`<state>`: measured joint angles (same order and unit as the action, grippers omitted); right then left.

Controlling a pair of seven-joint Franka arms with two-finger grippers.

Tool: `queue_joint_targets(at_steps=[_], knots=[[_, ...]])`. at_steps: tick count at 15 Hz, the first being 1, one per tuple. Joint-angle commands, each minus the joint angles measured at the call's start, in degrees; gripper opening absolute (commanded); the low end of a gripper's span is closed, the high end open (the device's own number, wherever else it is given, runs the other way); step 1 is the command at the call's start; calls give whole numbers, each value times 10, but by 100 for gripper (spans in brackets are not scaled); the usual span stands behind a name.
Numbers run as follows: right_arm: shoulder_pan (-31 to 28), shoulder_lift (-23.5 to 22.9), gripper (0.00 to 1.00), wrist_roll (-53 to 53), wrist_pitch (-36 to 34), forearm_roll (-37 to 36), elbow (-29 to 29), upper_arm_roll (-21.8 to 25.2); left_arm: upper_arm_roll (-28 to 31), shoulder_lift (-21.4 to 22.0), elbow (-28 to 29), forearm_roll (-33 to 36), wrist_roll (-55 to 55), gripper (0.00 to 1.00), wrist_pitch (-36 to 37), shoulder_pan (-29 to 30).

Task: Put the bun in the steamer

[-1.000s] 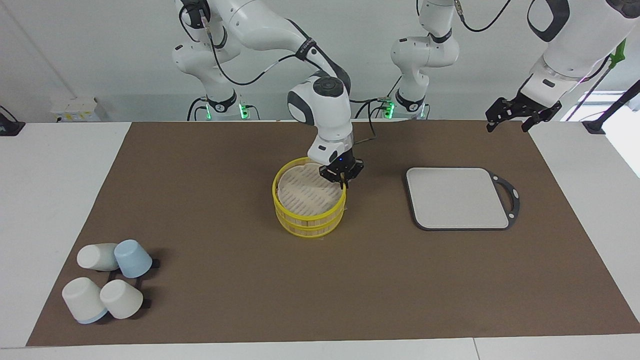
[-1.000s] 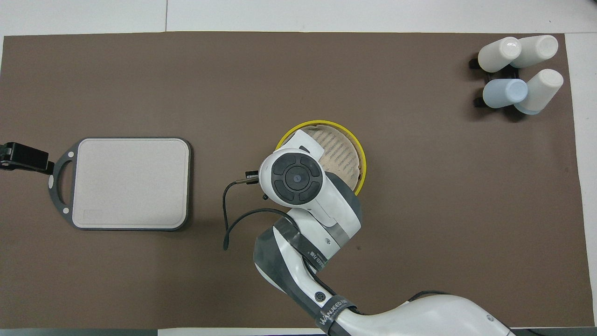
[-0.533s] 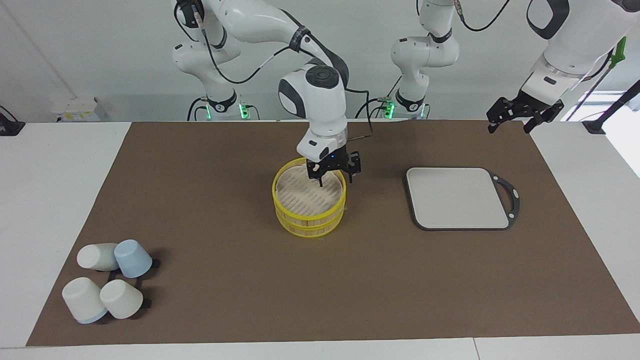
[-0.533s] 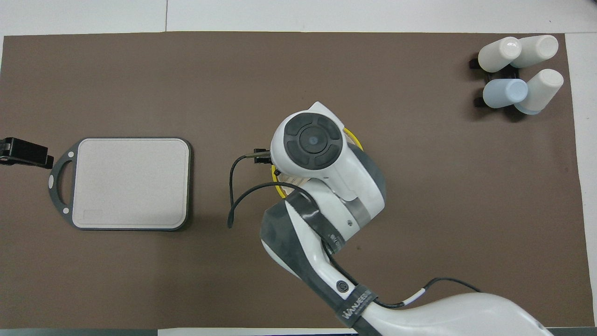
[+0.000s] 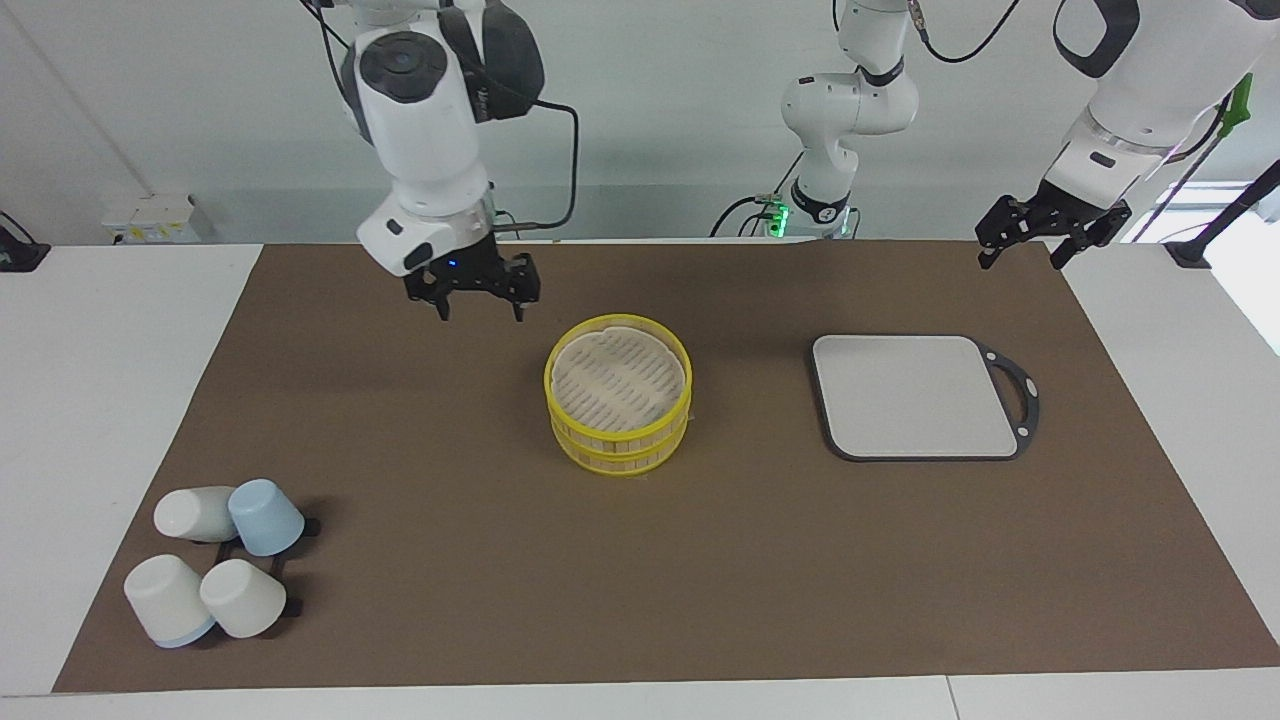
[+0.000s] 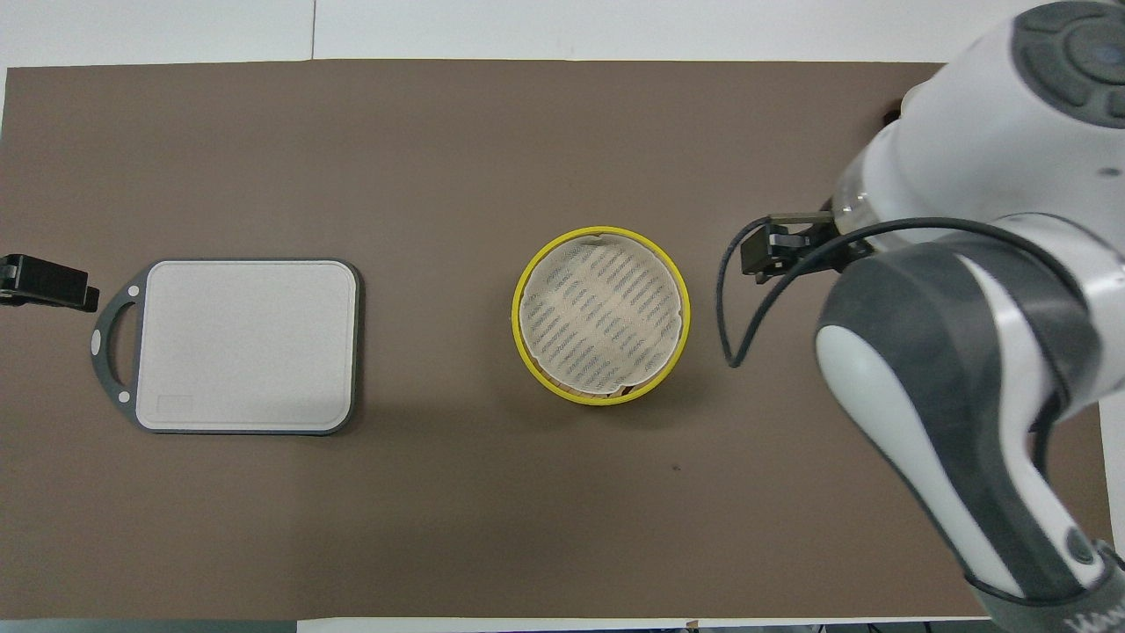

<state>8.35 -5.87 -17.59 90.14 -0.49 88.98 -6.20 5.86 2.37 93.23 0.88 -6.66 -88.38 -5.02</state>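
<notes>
Grey board [image 5: 915,395] and cups [image 5: 215,570] flank the steamer [image 5: 619,405]

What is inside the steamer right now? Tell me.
The steamer shows a yellow rim around a flat, pale slatted surface that covers its whole opening. No bun shows on it. Whatever lies under that surface is hidden, so a bun inside cannot be confirmed.

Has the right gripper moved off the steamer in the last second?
Yes. The right gripper has left the steamer, now raised over the mat toward the right arm's end, open.
</notes>
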Motion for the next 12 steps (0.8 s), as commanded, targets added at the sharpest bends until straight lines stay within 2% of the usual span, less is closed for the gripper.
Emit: queue_joint_targets(at_steps=[1, 9, 12], knots=[[-58, 20, 100, 65, 0, 8, 26, -9, 1, 6, 1, 9, -8, 100, -7, -2], [-91, 27, 100, 96, -23, 8, 30, -8, 1, 6, 0, 9, -7, 100, -7, -3], [-92, 52, 100, 97, -30, 8, 42, -8, 1, 6, 0, 9, -7, 100, -6, -3]])
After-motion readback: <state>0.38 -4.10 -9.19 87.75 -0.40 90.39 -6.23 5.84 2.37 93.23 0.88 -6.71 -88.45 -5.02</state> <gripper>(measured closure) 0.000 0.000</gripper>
